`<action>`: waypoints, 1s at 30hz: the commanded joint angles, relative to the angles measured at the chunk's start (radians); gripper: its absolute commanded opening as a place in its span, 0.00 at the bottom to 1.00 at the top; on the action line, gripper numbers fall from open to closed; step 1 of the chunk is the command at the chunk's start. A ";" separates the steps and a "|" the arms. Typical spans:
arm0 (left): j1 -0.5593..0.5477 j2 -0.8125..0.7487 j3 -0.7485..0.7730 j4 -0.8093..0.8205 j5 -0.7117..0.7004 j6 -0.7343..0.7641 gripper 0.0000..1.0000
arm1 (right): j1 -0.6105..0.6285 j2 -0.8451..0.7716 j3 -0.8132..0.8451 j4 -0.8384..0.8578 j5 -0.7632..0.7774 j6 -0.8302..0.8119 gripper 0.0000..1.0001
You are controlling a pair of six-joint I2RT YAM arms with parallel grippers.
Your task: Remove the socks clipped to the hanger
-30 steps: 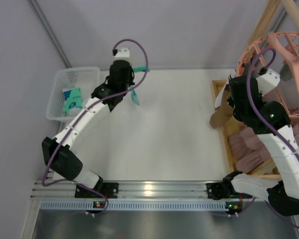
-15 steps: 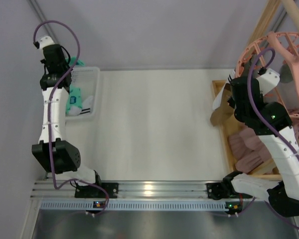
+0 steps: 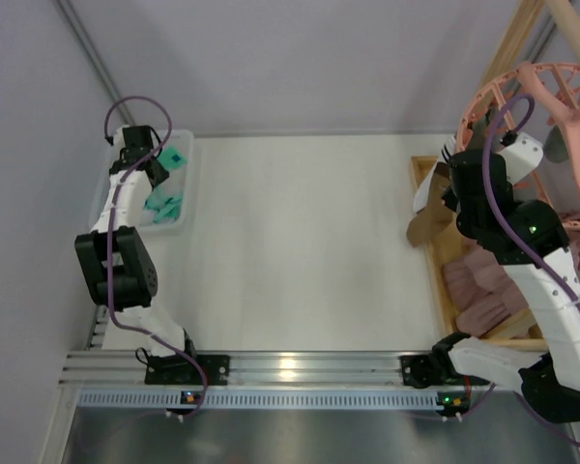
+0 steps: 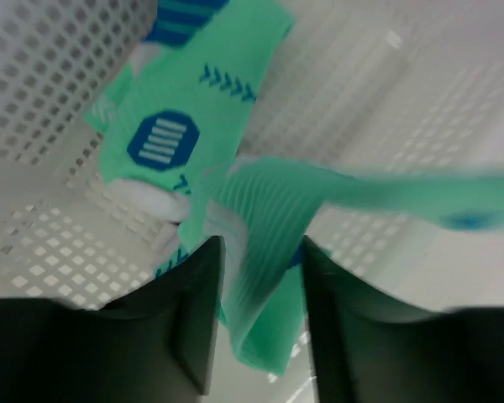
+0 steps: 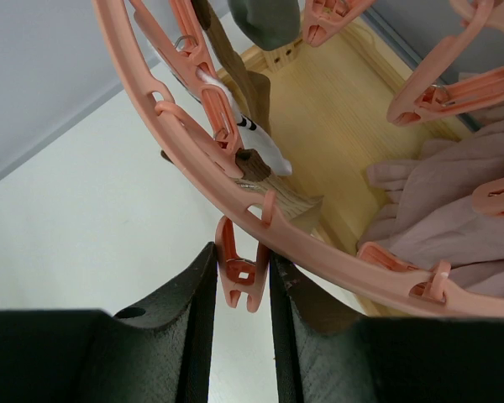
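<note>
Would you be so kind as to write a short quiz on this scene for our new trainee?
1. True or false: the sock between the left fingers is brown.
2. What sits between the right fingers? A. a pink clip of the hanger; B. a sock; C. nothing.
3. Which container lies beneath the left fingers?
Key: 1. False, it is mint-green. 2. A. 3. The white basket.
</note>
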 commanded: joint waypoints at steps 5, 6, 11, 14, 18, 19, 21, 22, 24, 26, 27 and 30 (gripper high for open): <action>0.025 -0.092 -0.207 0.026 0.026 -0.361 0.98 | 0.010 -0.023 0.018 0.022 -0.008 -0.023 0.00; 0.025 -0.111 -0.219 0.026 0.040 -0.416 0.98 | 0.007 -0.023 0.015 0.022 -0.012 -0.021 0.00; -0.105 -0.226 -0.218 0.031 -0.079 -0.420 0.98 | 0.010 -0.014 0.001 0.034 -0.052 -0.009 0.00; -0.396 -0.232 -0.182 0.154 -0.204 -0.239 0.98 | 0.010 -0.012 -0.008 0.036 -0.077 -0.001 0.00; -0.732 -0.203 -0.251 0.475 0.011 -0.035 0.98 | 0.013 -0.040 -0.008 0.026 -0.083 0.002 0.00; -0.770 -0.194 -0.312 0.665 0.122 -0.016 0.98 | 0.013 -0.044 -0.006 0.017 -0.089 -0.001 0.00; -0.865 -0.150 -0.365 0.803 0.260 0.019 0.98 | 0.013 -0.066 -0.002 0.007 -0.103 -0.004 0.00; -0.887 -0.130 -0.357 0.851 0.301 0.025 0.98 | 0.013 -0.070 0.000 0.003 -0.109 -0.008 0.00; -0.939 -0.079 -0.321 0.912 0.420 0.054 0.98 | 0.013 -0.092 0.000 -0.007 -0.129 -0.018 0.00; -0.967 0.004 -0.232 0.922 0.541 0.077 0.98 | 0.013 -0.104 -0.002 -0.020 -0.141 -0.026 0.00; -0.996 0.054 -0.201 0.935 0.577 0.109 0.98 | 0.013 -0.118 -0.003 -0.023 -0.152 -0.027 0.00; -1.045 0.145 -0.084 0.940 0.646 0.149 0.98 | 0.013 -0.147 -0.014 -0.032 -0.170 -0.038 0.00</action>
